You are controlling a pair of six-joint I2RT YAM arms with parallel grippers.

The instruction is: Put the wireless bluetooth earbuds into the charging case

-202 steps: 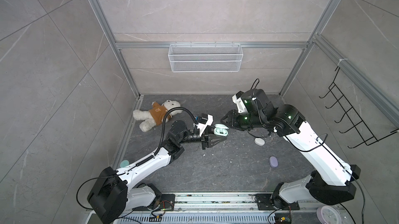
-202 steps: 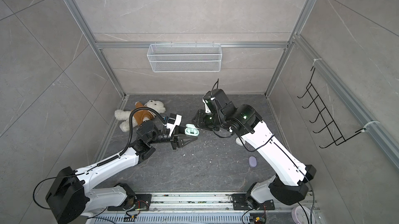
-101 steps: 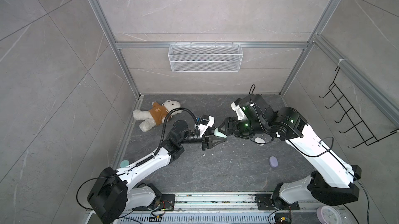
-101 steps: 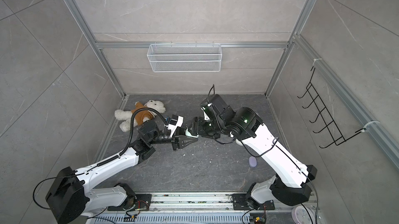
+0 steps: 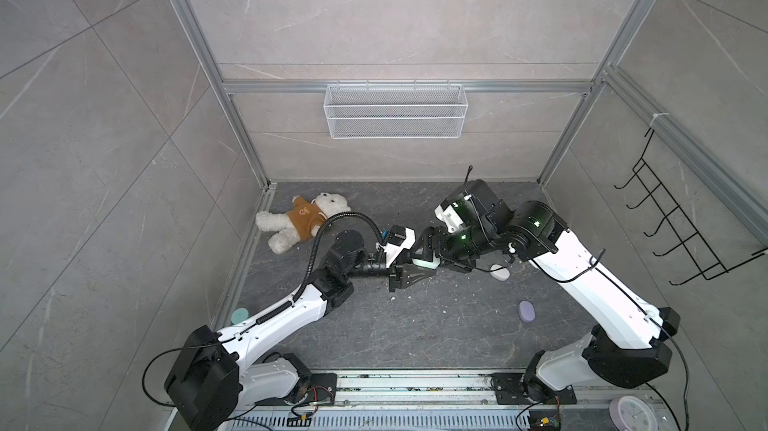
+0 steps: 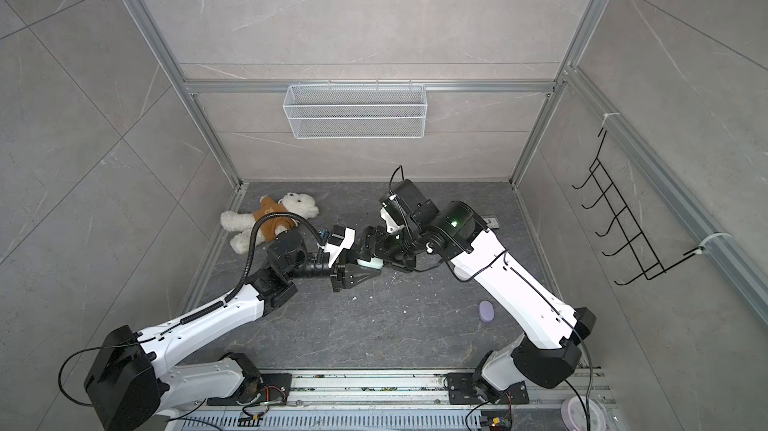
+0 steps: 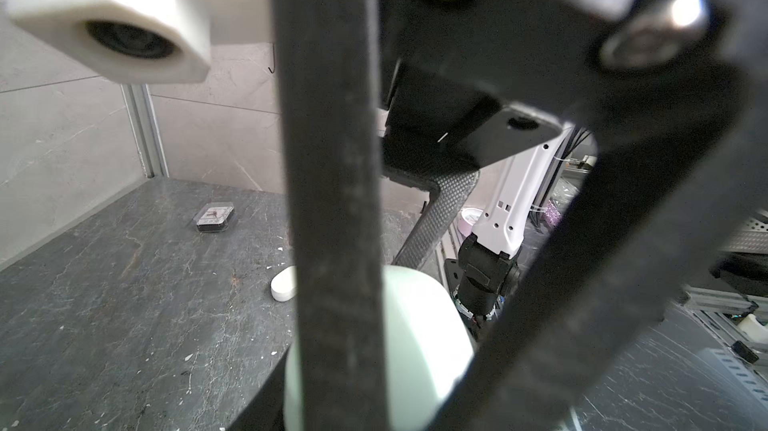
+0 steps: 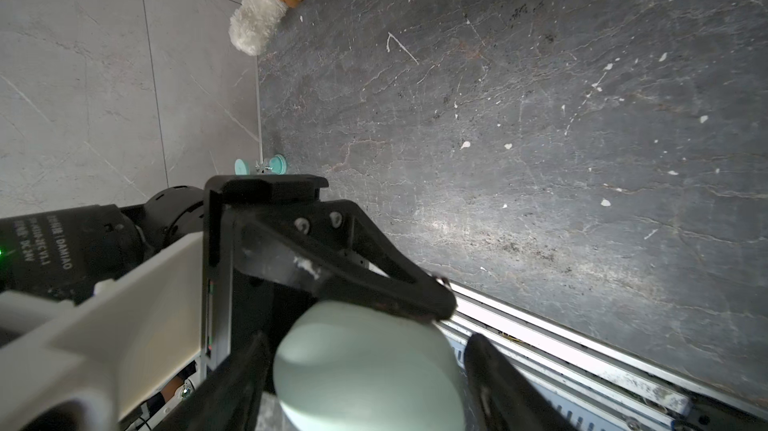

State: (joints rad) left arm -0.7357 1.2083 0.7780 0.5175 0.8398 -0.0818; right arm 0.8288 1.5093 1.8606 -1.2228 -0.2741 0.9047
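My left hand is clamped on the mint charging case and holds it over the middle of the table, a little toward the back edge. My right hand meets it from the opposite side with its fingers spread. One finger stands on each side of the case, with a sliver of gap and no squeeze. A white case lies just to the right of my hands. A lilac case lies nearer the front right corner, and a teddy bear lies near the back left corner.
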